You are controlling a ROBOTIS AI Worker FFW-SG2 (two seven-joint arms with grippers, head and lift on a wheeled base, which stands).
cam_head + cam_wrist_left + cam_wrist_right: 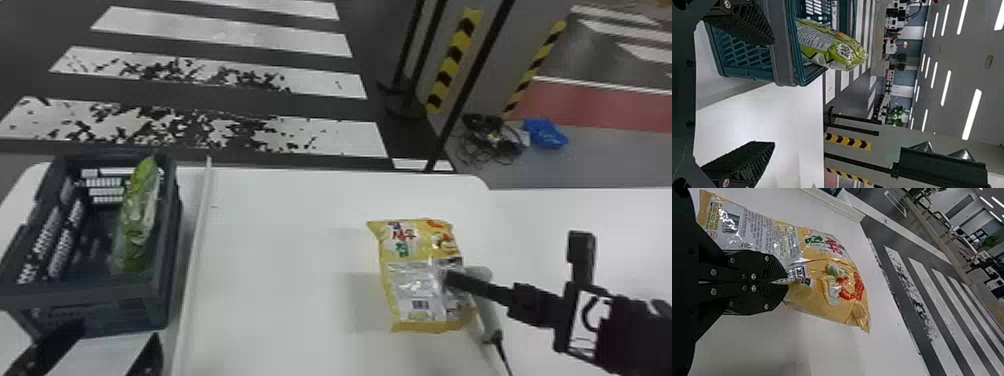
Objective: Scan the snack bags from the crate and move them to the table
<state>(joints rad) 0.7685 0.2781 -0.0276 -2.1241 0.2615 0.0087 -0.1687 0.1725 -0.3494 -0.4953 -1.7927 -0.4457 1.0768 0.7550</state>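
Where the crate (100, 297) stands, a ridge (198, 240) borders it

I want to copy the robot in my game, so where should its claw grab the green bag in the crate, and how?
Probably pinch the green bag near its top, coming down from above, one finger of the left claw on each broad side. It looks narrow from overhead, and its top pokes above the rim of the crate.

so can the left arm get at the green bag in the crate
Probably yes: the left gripper is open and empty, and the green bag pokes above the rim of the crate, though the near wall lies between, so likely from above.
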